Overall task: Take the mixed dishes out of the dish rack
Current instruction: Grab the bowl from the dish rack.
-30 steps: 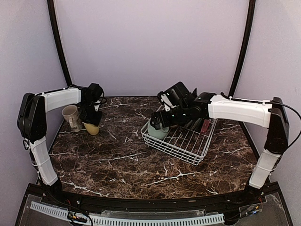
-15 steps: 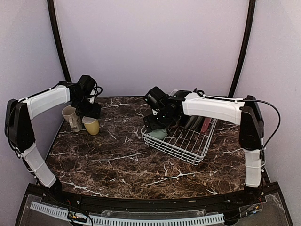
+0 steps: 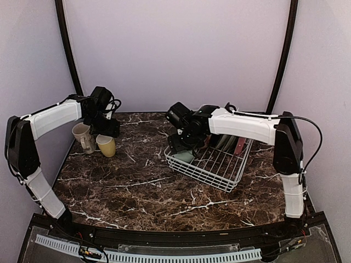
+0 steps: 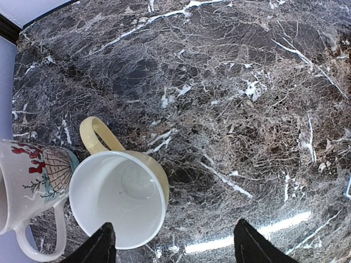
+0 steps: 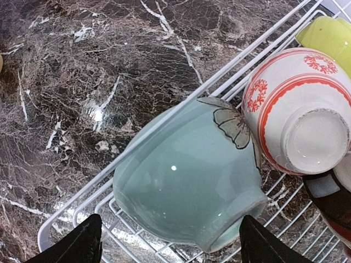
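While poised over the upright yellow mug, left gripper: jaws spread wide, nothing gripped.
Right gripper: jaws spread astride the mint bowl, not clamped.
Mint bowl: laid tilted in a dish rack corner.

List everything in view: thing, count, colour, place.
Table: one, dark marble, beneath everything.
Dish rack: one, white wire, table's right.
Mint bowl: one, mint, rack's left corner.
Striped bowl: one, white and red, beside mint bowl.
Lime bowl: one, lime, beyond striped bowl.
Plates: count unclear, dark and red, upright in rack.
Yellow mug: one, yellow, table's far left.
Patterned mug: one, cream, beside yellow mug.
Left pincer: one, black, open over yellow mug.
Right pincer: one, black, open astride mint bowl.
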Motion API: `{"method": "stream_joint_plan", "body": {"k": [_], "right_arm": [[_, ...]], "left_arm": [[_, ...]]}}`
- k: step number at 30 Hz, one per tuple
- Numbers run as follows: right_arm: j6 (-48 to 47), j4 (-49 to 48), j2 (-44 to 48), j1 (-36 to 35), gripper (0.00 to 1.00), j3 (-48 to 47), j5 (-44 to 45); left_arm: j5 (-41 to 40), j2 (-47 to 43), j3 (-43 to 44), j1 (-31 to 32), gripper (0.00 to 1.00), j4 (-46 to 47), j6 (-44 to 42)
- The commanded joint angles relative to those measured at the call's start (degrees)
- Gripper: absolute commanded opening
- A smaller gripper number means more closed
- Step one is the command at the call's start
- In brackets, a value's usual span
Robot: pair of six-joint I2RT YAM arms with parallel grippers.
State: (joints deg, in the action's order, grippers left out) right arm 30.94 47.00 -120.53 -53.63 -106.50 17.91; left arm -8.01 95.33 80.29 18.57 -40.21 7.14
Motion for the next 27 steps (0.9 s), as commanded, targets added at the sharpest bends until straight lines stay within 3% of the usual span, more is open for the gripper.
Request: {"method": "stream_joint_plan", "body": {"k": [1,12,19,24,27], "right_arm": [[1.6,-4.3,-1.7,-0.6,0.85,0.6,0.2],[4.0,-2.9,-6.2,-0.6,0.97,-0.1,5.6],[7.5,-3.1,-2.6,0.1,0.99,4.9,9.7],[2.7,-11.2,0.2,0.1,0.98,9.3,8.1],[1.4,-10.4,-1.0,0.0,0.99,7.3,7.8]], "left_arm": [[1.7,-2.6,-1.0,0.3,0.73,0.3,-0.2],[2.6,-3.0,-1.2,0.3,0.72,0.6,0.0],[3.8,-2.8,-1.2,0.6,0.72,0.7,0.2],[3.9,-2.6,-1.2,0.7,0.72,0.7,0.2],[4.0,-2.7,-1.3,0.7,0.72,0.7,0.2]]}}
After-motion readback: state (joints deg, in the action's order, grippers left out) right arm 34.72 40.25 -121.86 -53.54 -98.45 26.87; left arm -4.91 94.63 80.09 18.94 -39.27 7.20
